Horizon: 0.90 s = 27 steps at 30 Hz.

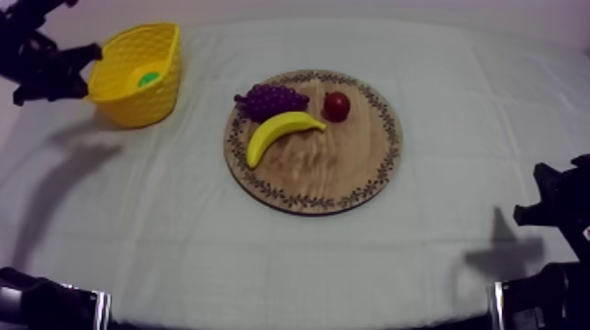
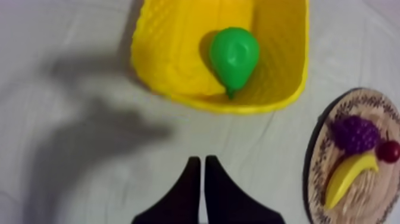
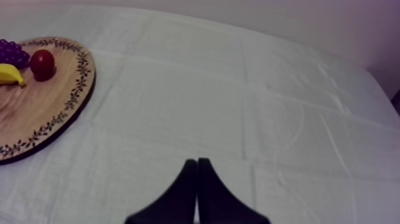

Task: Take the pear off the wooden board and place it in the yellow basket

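The grey-white cloth (image 1: pixel 439 254) lies flat over the table, and the pear (image 2: pixel 234 55) is already down inside the yellow basket (image 1: pixel 162 92), so I judge the task done. My left gripper (image 2: pixel 199 159) hovers just beside the basket with its fingers pressed together on nothing, as are those of my right gripper (image 3: pixel 196 161). A careless retreat could clip the rim and tip the basket. I count one round wooden board (image 1: pixel 351 175), one banana (image 1: pixel 279 132), one bunch of grapes (image 1: pixel 268 99) and one small red fruit (image 1: pixel 336 106).

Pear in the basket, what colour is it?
Bright green pear, best seen in the left wrist view, inside the yellow basket.
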{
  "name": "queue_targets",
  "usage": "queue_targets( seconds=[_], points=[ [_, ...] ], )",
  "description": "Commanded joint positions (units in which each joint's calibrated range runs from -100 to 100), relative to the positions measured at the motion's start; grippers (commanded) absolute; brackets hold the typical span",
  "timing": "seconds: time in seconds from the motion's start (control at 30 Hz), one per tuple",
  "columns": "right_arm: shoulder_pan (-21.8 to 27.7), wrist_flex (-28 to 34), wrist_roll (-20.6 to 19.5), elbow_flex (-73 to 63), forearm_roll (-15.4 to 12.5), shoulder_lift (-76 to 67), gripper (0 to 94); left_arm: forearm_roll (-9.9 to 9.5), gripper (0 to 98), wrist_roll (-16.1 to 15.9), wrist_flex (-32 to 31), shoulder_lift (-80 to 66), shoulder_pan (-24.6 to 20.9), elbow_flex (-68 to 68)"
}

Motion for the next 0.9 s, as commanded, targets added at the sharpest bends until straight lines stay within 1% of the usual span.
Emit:
queue_targets(
  seconds=[0.0, 0.07, 0.2, 0.27, 0.33, 0.4, 0.47, 0.53, 0.6, 0.73, 0.8, 0.87],
  points=[
    [0.0, 0.0, 0.0, 0.0, 0.0, 0.0, 0.3, 0.59, 0.1, -1.5, -4.7, -12.8, -0.5, 14.4],
    [0.0, 0.0, 0.0, 0.0, 0.0, 0.0, 0.3, 1.44, 0.1, -3.7, -9.9, -18.9, -1.1, 20.7],
    [0.0, 0.0, 0.0, 0.0, 0.0, 0.0, 0.3, 2.40, 0.1, -8.2, -22.1, -32.2, -1.7, 35.5],
    [0.0, 0.0, 0.0, 0.0, 0.0, 0.0, 0.3, 4.13, 0.1, -11.7, -26.7, -40.2, -1.9, 42.2],
    [0.0, 0.0, 0.0, 0.0, 0.0, 0.0, 0.3, 5.45, 0.1, -13.7, -28.7, -48.5, -2.2, 47.4],
    [0.0, 0.0, 0.0, 0.0, 0.0, 0.0, 0.3, 6.71, 0.6, -15.0, -28.8, -57.0, -3.1, 51.5],
    [0.0, 0.0, 0.0, 0.0, 0.0, 0.0, 0.3, 9.04, 4.7, -18.3, -27.9, -65.6, -4.2, 55.4],
    [0.0, 0.0, 0.0, 0.0, 0.0, 0.0, 0.3, 9.56, 4.9, -20.0, -25.4, -73.5, -4.8, 57.4],
    [0.0, 0.0, 0.0, 0.0, 0.0, 0.0, 0.3, 9.68, 2.9, -20.9, -24.1, -77.9, -5.0, 58.5],
    [-0.1, 0.0, 0.0, 0.0, 0.0, 0.0, 0.3, 9.15, 0.8, -21.1, -23.0, -81.2, -5.5, 59.2],
    [-0.1, 0.0, 0.0, 0.0, 0.0, 0.0, 0.3, 8.39, 0.4, -19.8, -22.8, -81.7, -5.7, 59.3],
    [-0.1, 0.0, 0.0, 0.0, 0.0, 0.0, 0.3, 7.61, 0.2, -17.0, -23.3, -82.0, -5.8, 59.5]
  ],
)
